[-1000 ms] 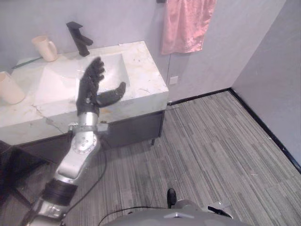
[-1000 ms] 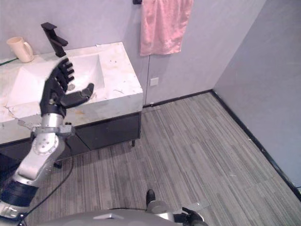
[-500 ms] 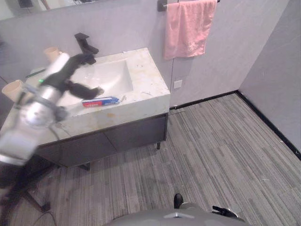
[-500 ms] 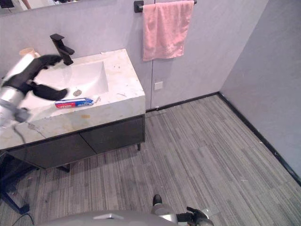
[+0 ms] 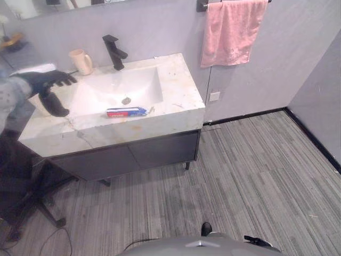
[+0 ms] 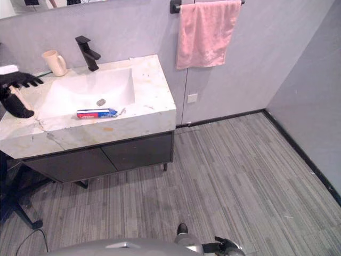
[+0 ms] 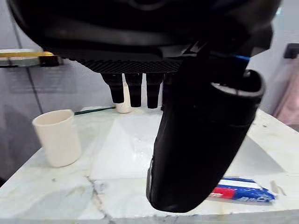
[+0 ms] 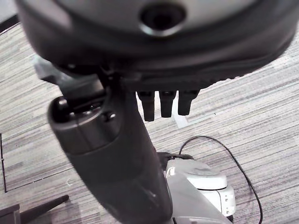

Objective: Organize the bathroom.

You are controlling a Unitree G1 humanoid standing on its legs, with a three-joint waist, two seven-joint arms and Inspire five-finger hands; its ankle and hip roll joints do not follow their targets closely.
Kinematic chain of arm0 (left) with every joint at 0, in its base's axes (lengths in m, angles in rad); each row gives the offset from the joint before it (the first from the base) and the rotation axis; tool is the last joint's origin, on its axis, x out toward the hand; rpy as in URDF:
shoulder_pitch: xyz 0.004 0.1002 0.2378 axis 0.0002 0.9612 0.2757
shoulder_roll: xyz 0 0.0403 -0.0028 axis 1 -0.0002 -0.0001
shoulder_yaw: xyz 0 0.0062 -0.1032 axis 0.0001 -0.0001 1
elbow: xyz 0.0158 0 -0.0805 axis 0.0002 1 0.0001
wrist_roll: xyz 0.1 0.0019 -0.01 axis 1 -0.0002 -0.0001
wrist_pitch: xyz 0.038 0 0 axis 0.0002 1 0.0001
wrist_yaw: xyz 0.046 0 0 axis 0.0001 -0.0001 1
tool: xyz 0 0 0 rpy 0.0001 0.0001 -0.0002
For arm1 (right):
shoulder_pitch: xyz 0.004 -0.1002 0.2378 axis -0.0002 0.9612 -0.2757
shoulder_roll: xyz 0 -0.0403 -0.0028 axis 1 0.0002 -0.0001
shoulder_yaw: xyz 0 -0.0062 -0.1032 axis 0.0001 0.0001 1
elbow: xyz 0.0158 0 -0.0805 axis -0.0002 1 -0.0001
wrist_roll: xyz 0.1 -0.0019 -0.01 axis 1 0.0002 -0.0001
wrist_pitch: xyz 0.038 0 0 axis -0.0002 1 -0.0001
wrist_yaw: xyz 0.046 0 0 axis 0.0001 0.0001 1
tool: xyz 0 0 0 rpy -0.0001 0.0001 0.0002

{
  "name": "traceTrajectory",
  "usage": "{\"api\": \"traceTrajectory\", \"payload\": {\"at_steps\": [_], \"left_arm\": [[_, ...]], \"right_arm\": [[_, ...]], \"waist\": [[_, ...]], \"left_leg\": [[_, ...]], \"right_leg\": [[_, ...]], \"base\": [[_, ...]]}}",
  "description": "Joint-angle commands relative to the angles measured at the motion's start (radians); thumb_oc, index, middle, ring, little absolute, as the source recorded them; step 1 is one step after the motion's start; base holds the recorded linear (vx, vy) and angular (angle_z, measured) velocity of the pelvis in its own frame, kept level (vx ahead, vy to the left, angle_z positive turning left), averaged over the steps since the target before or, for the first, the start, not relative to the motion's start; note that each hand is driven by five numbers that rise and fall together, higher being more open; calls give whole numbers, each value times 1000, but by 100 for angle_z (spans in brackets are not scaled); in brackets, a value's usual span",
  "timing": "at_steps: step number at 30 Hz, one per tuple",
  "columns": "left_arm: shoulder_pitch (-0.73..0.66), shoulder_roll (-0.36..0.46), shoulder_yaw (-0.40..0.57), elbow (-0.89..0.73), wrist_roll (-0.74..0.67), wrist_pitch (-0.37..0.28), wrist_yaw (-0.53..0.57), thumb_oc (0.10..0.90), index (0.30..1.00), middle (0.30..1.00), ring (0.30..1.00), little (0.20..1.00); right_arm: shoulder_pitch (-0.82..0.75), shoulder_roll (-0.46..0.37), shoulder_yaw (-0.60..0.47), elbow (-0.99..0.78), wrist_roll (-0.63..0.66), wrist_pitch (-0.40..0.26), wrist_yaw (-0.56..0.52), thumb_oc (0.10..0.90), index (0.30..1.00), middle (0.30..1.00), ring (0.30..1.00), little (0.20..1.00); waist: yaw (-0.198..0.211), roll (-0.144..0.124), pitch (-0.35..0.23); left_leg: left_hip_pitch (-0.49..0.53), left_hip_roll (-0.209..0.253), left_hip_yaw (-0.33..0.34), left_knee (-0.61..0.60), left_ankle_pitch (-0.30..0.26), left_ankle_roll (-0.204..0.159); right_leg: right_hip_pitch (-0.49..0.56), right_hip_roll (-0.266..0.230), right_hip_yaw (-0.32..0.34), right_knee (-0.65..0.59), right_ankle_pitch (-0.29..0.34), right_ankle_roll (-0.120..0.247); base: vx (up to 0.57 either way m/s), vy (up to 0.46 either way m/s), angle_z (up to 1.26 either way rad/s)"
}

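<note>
Since half a second ago our left hand (image 5: 45, 88) has swung out toward the left end of the vanity, clear of the basin, and the toothpaste tube (image 5: 126, 112) lies where it lay. Our view has also shifted, so the whole vanity sits further right in frame.

Nearest us is the grey striped floor (image 6: 224, 176), and at its left edge the dark legs of a stool or stand (image 5: 32, 205) reach out beside the cabinet. Our right hand (image 8: 161, 105) hangs over that floor with fingers straight and nothing in it.

Next comes the dark cabinet front (image 6: 101, 160) under the marble desk (image 5: 176, 106). On the desk's front strip, just before the basin (image 5: 114, 88), lies the red, white and blue toothpaste tube, flat and lengthwise along the edge. Our left hand hovers above the desk's left end, fingers spread and relaxed, thumb pointing down, holding nothing; it is well apart from the tube. In the left wrist view a cream cup (image 7: 58, 137) stands on the desk's left part, beside the basin, with the tube past our thumb.

Farther back, a second cream cup with a handle (image 5: 81, 61) stands at the rear edge, near the black tap (image 5: 113, 52). On the wall to the right hangs a pink towel (image 6: 206, 32) from a dark rail.
</note>
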Motion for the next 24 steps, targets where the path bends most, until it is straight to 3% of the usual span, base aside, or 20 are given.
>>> {"api": "traceTrajectory", "payload": {"at_steps": [1, 6, 10, 17, 24], "left_arm": [[-237, 130, 16, 27, -31, -41, 51, 800, 900, 900, 900, 900], [-359, 91, -109, 63, -54, -17, -43, 800, 900, 900, 900, 900], [-357, 71, -133, 85, -46, 39, -95, 800, 900, 900, 900, 900], [-271, 65, -72, 108, -72, 9, -99, 800, 900, 900, 900, 900], [-124, 81, 46, 134, -30, -71, -52, 800, 900, 900, 900, 900]], "right_arm": [[-41, -5, 11, -2, 27, -10, 5, 800, 900, 900, 900, 900], [-32, -4, 11, 0, 25, -11, 7, 800, 900, 900, 900, 900], [-28, -11, 6, -2, 19, -11, 7, 800, 900, 900, 900, 900], [-17, -19, -2, -3, 10, -9, 10, 800, 900, 900, 900, 900], [-3, -23, 1, -12, -9, -8, 15, 800, 900, 900, 900, 900]], "waist": [[-61, 23, -15], [-75, 21, -19], [-84, 22, -16], [-88, 20, -12], [-85, 17, -2]], "left_leg": [[-110, -37, 31, 144, -18, 39], [-109, -36, 39, 143, -21, 41], [-113, -37, 38, 149, -25, 43], [-123, -40, 30, 164, -29, 45], [-134, -49, 16, 176, -35, 52]], "right_leg": [[55, 1, -19, 52, -165, 95], [50, 3, -9, 53, -164, 98], [47, 5, -3, 60, -168, 97], [46, 6, -2, 66, -172, 93], [42, 5, 0, 81, -180, 88]], "base": [[35, -28, -1], [38, -17, -5], [49, -5, -7], [46, 9, -6], [36, 30, -2]]}}
